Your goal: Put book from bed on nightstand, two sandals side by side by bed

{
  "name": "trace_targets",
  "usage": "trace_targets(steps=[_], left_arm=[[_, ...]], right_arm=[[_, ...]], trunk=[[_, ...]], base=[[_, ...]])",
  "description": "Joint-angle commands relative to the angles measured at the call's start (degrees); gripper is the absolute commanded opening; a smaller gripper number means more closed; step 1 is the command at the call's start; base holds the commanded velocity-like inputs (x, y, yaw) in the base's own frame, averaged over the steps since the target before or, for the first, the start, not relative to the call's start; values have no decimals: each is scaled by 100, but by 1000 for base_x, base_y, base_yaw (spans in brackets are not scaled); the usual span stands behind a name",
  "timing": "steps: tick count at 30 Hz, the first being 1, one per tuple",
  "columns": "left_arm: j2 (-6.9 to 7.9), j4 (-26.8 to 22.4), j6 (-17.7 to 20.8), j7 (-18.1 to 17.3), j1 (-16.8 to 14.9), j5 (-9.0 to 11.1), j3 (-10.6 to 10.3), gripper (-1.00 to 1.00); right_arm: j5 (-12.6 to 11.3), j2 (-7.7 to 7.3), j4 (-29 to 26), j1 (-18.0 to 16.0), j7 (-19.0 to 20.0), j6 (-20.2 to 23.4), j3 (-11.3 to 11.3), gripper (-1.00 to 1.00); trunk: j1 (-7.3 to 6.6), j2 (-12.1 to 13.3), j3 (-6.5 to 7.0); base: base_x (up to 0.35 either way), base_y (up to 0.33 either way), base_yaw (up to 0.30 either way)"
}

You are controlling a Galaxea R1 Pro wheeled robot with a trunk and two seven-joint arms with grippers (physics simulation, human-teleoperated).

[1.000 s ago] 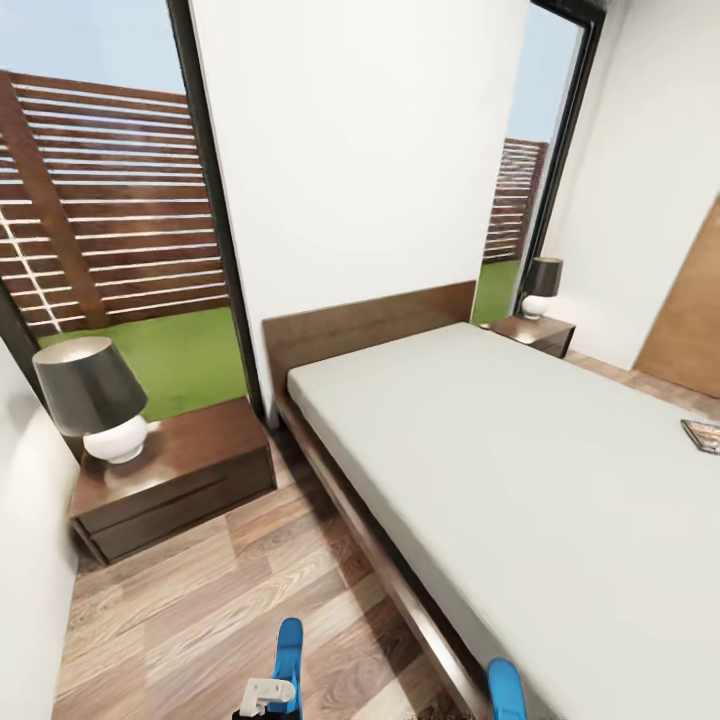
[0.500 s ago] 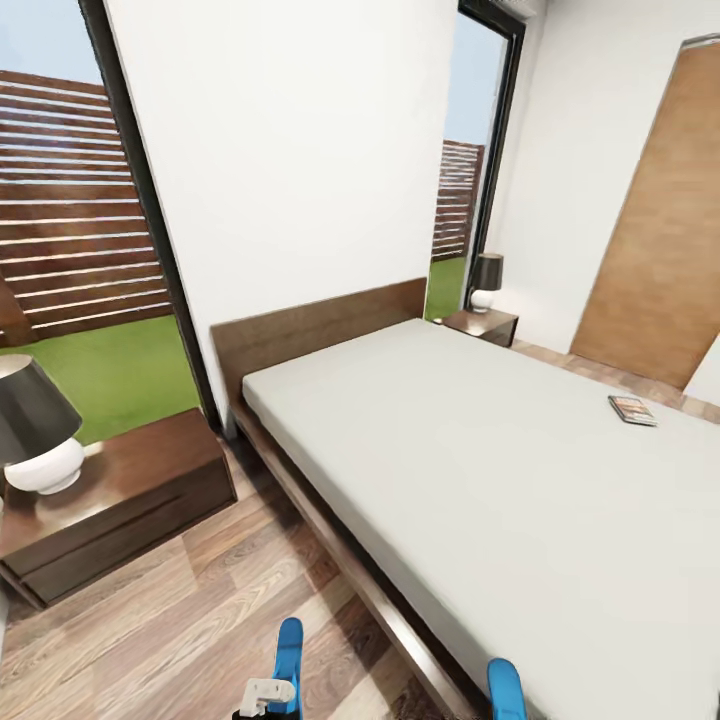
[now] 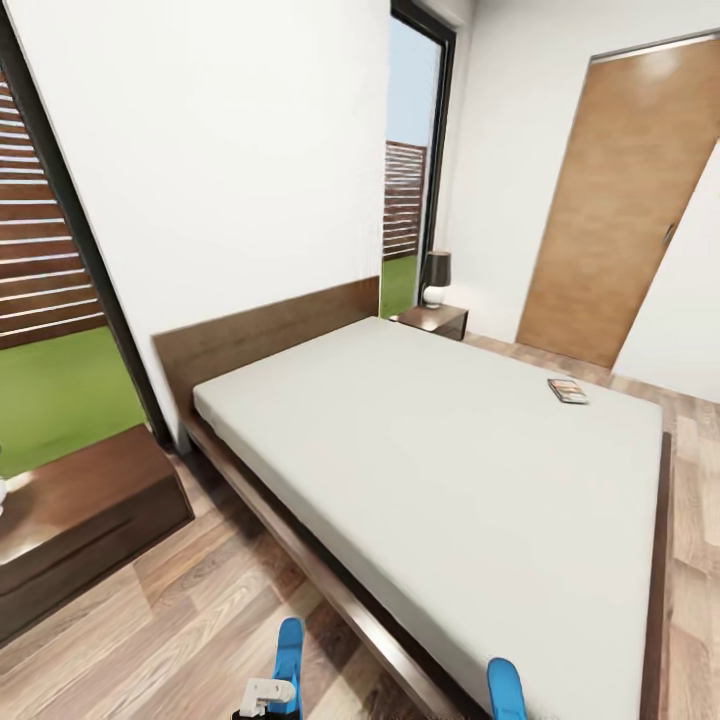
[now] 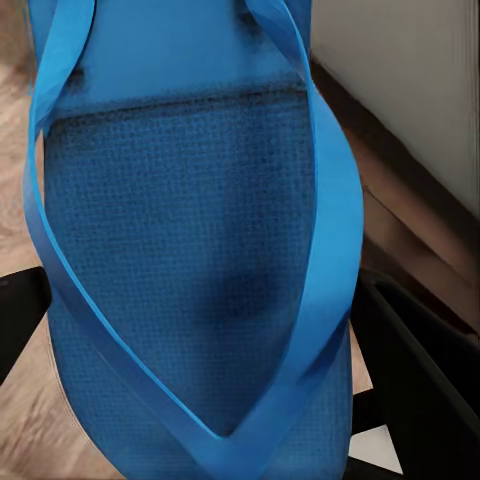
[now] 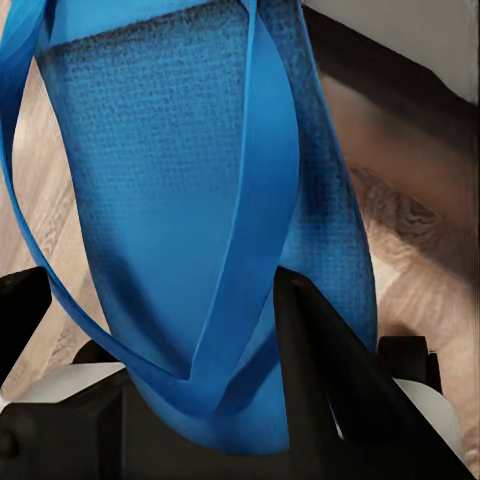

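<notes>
Two sandals, left hand (image 4: 200, 400) clamping one (image 4: 190, 230), right hand (image 5: 200, 400) other (image 5: 200, 200); head view adds book (image 3: 567, 391) on bed (image 3: 440, 470).

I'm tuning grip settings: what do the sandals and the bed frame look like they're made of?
The sandals look like soft matte foam or rubber: a fine dimpled blue footbed and thin, smooth, bendy straps. The bed frame looks like dark brown wood with a slight sheen; grain hardly shows.

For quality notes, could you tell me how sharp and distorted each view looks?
Head view: wide-angle stretch slants the bed and door; the book is small and soft. Left wrist view: the sandal is close up, weave sharp, floor blurred. Right wrist view: similar.
</notes>
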Motion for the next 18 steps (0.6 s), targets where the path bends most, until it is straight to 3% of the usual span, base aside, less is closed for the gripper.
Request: trace_targets(steps=[1, 7, 11, 14, 15, 18], left_arm=[[1, 6, -9, -29, -4, 43, 0, -100], [22, -7, -16, -351, -4, 14, 13, -100], [175, -101, -1, -1232, -4, 9, 29, -100], [288, -449, 28, -1884, -7, 15, 34, -100], [334, -652, 86, -1992, -14, 16, 35, -100], [375, -1237, 777, -2096, -27, 15, 28, -100]], right_arm=[[-11, -3, 12, -8, 31, 19, -37, -100], [-58, -51, -1, -8, 116, 64, -51, -100], [-71, -107, -15, -8, 440, 104, -74, -100], [-77, -285, -45, -8, 745, 124, -80, -100], [-82, -359, -103, -8, 795, 130, -81, -100], [-90, -526, -578, -8, 841, 356, -81, -100]], trunk=[[0, -4, -6], [0, -4, -6], [0, -4, -6], [0, -4, -6], [0, -4, -6], [0, -4, -6]], base=[[0, 0, -300], [0, 0, -300], [0, 0, -300], [0, 0, -300], [0, 0, -300], [0, 0, -300]])
